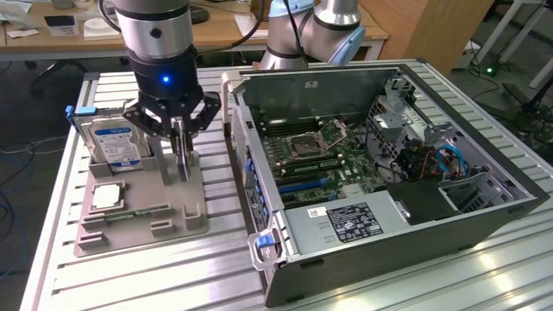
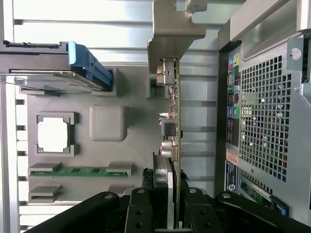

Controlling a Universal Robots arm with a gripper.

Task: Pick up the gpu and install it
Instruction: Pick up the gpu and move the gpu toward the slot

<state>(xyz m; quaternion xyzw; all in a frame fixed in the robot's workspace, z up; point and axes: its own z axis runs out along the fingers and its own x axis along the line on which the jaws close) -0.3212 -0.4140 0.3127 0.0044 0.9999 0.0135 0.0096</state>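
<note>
Gripper hangs straight down over the grey fixture tray, and we see its fingers closed on the gpu, one on each flat face. The card hangs on edge directly beneath the gripper, its lower edge in the air above the tray; it has left its slot. In the wrist view the gpu appears edge-on as a thin green line, its long axis running away from the gripper to the silver bracket at the far end, parallel to the computer case. To one side of the gripper the case wall rises near the card, leaving a narrow lane of bare table. To the other side, the upright hard drive stands near, with the processor and the memory stick lying flat in their tray pockets. From the exterior view we get the open case interior; from the wrist view, its perforated rear panel.
</note>
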